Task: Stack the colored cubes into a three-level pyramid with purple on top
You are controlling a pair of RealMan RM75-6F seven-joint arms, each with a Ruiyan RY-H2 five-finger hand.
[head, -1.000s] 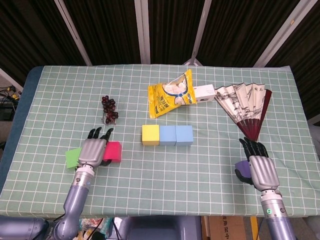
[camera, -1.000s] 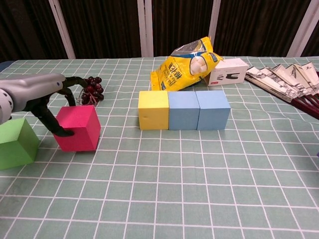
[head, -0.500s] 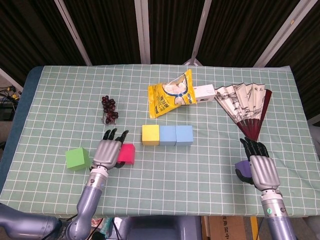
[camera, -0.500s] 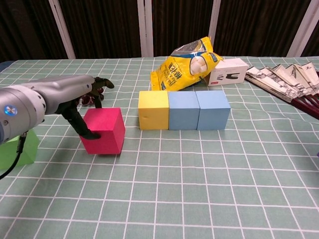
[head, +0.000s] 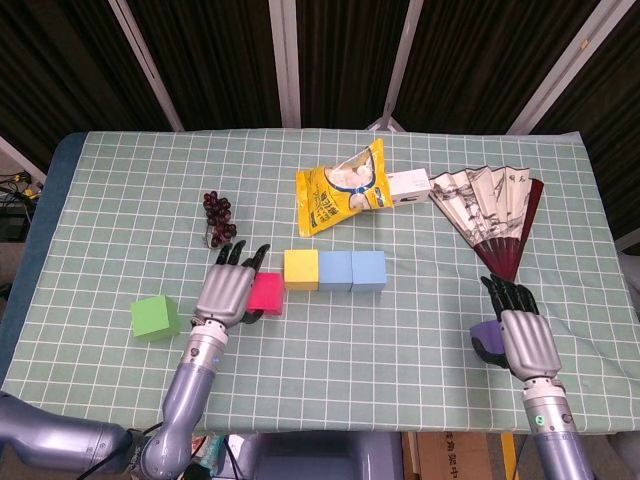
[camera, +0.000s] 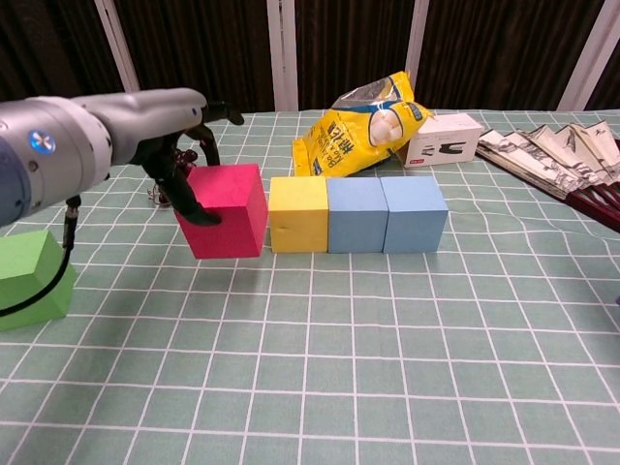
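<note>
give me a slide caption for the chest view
Left hand holds the pink cube beside the yellow cube in the row.

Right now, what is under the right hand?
A purple cube shows at the inner edge of the right hand, held above the table. The hand covers most of it, so the fingers' grip cannot be seen.

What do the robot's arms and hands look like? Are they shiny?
Yes, a bit shiny. Both arms are smooth, rounded silver-grey tubes. The left hand and the right hand have silver-grey backs and black fingers. A thin black cable hangs by the left arm, and a small round blue-green mark sits on that arm.
</note>
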